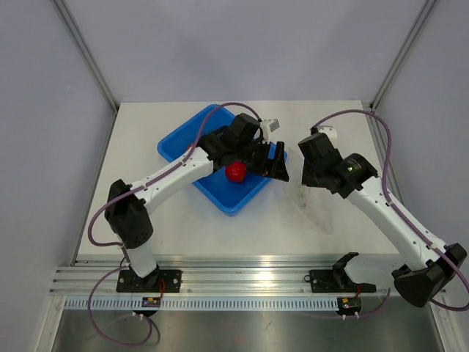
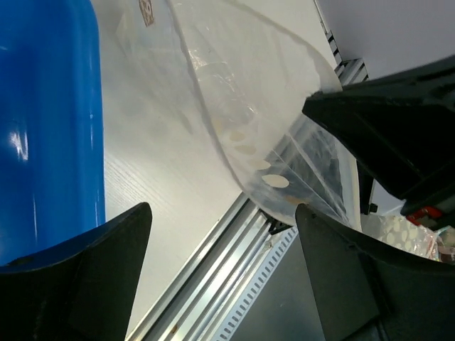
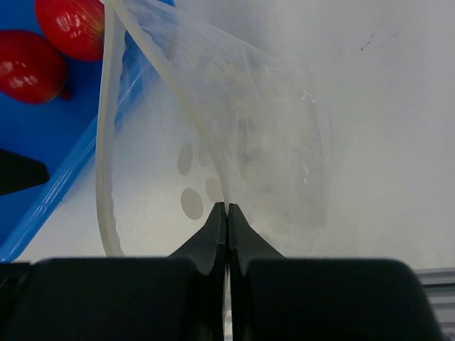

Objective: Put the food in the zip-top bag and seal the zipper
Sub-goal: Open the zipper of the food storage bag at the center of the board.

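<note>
The zip-top bag [image 3: 270, 142] opens toward the blue tray [image 3: 43, 131].

The white desk [image 1: 242, 235] carries a blue tray [image 1: 227, 198], set cornerwise, at eleven o'clock of centre. At four o'clock is a clear bag [image 3: 270, 142]; whether it rests there is unclear.

The tray [image 1: 178, 149] is a bright glossy blue, and the two round fruits [image 3: 28, 67] [image 3: 71, 25] on it are a shiny deep red. The zip-top bag [image 3: 277, 142] is clear with a few pale oval dots, its zipper [image 3: 103, 177] a milky whitish strip. The left arm [image 1: 176, 174] and right arm [image 1: 399, 220] are white with black joints, the cables [image 1: 90, 231] purple, the table [image 1: 293, 220] white.
</note>
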Controlling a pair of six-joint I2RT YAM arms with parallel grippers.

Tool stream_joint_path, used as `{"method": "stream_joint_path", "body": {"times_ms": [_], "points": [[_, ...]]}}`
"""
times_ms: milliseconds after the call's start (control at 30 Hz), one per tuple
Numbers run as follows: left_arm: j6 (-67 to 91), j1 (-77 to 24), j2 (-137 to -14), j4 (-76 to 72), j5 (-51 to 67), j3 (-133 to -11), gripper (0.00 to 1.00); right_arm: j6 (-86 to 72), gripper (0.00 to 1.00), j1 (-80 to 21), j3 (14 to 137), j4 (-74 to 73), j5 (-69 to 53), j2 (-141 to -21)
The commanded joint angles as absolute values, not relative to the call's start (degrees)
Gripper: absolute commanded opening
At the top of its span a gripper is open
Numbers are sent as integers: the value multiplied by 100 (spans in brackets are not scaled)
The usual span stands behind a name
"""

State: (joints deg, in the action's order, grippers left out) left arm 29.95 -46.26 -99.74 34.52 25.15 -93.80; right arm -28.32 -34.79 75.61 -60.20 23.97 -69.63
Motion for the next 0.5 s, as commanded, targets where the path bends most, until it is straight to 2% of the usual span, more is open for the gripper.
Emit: {"method": "stream_joint_path", "body": {"times_ms": [0,133,167,367,400,467], "points": [[3401,-4746,-10239,3067,2611,-9589,83,-2962,0,-3498,7401,-5757,2145,-6715],[3489,-4860,-10572,3050,2663,-9659,70,-3041,0,-3507,7269,-5765,2118,-6636],[3489,-4860,-10599,3076,2646,-9659,63,-3067,0,-3507,7225,-5757,2136,-6618],[3375,-4860,-10678,3138,2382,-9597,38,-3138,0,-3507,7084,-5730,2145,-6434],[3358,-4860,-10687,3155,2373,-9606,22,-3146,0,-3516,7084,-5739,2145,-6425],[3279,-4860,-10757,3234,2347,-9676,2,-3164,0,-3507,7102,-5783,2197,-6416]]}}
